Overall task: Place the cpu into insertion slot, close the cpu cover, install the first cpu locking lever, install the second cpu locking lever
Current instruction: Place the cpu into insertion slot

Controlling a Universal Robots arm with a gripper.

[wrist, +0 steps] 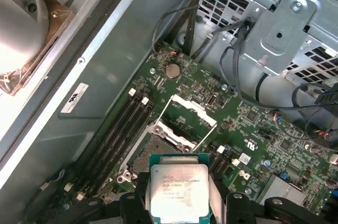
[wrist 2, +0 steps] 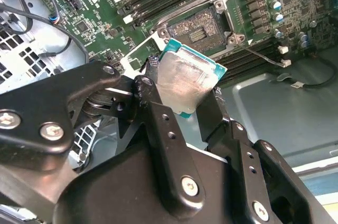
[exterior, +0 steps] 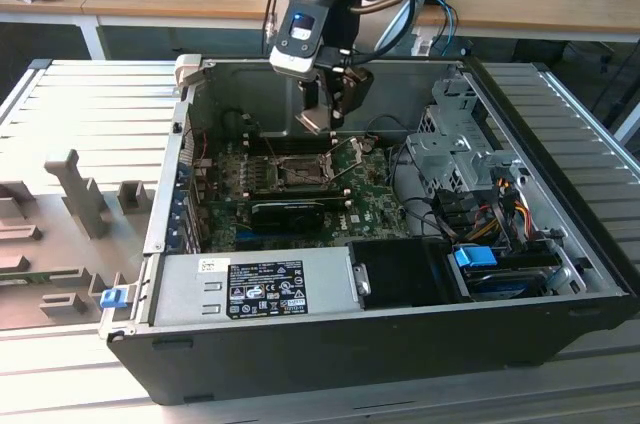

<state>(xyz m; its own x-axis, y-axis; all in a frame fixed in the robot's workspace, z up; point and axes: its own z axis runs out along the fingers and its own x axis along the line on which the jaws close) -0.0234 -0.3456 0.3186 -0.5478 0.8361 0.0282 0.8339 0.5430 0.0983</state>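
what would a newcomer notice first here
The gripper pinches the cpu by its edges, silvery face out, above the motherboard. Just beyond it lies the open insertion slot, empty. In the exterior view, the black computer case lies on its side, lid off, on a ribbed grey table.

Looks down from high and well back into the open computer case [exterior: 400, 344] in the exterior view. Peers down from close above in both wrist views, past the gripper [wrist 2: 185, 87] [wrist: 179, 205], sharing the motherboard [wrist 2: 95, 2] [wrist: 248, 123], the insertion slot [wrist 2: 203, 26] [wrist: 156, 152] and the cpu [wrist 2: 190, 78] [wrist: 178, 192].
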